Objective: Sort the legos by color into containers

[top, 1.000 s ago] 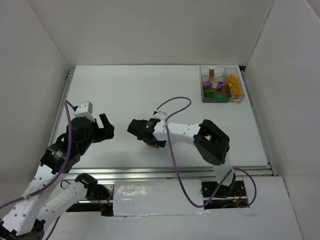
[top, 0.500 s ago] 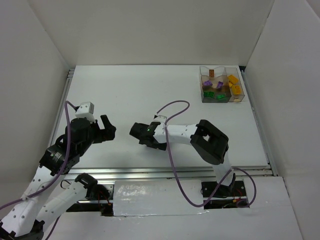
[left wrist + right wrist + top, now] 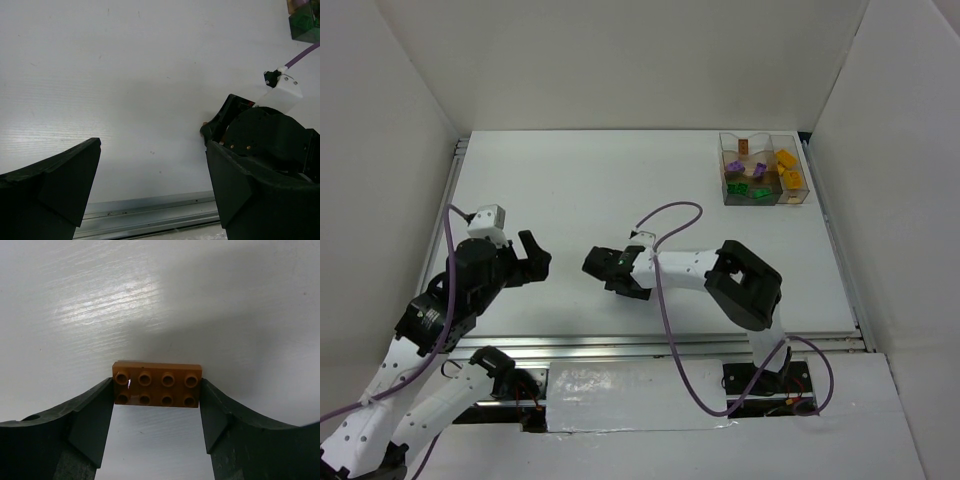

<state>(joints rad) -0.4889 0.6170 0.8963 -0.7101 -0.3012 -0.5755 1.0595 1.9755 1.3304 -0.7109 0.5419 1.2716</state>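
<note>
Closure, within 1 second, of right jaws on flat orange-brown 8-stud plastic brick (image 3: 157, 385) | released, empty left jaws | ready for lift and sorting

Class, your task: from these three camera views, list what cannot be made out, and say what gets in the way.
- Top view: the brown brick is hidden under the right pincer; the right wrist view shows it.
- Top view: the bricks in the container are too small to count.
- Left wrist view: the container is cut off by the top-right corner.
- Right wrist view: unclear whether the brick is off the table.
</note>
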